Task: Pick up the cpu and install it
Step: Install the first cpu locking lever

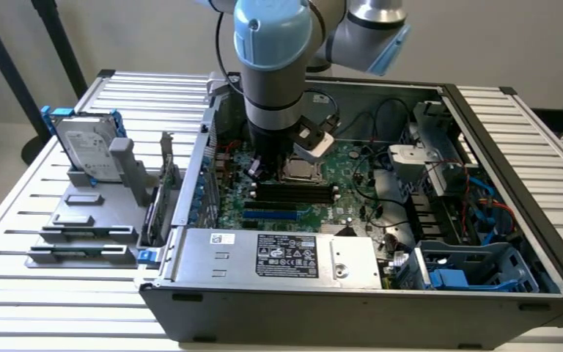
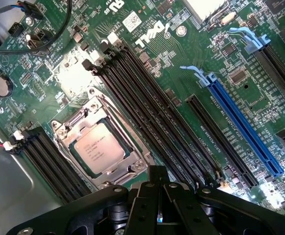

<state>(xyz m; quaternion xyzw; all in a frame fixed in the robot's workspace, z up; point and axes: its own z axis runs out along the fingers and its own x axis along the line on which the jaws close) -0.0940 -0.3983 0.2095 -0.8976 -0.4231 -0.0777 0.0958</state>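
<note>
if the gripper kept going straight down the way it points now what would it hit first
Most likely the motherboard, around the cpu seated in its socket or the black memory slots beside it. The shut gripper points down at that area; depth is unclear.

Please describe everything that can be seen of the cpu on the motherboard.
The cpu is a small flat square chip with a shiny silver-grey metal top carrying faint printed text. It lies flat in its socket on the green motherboard, framed on all sides by the metal socket bracket. Black memory slots run beside it. The gripper is shut and apart from it.
</note>
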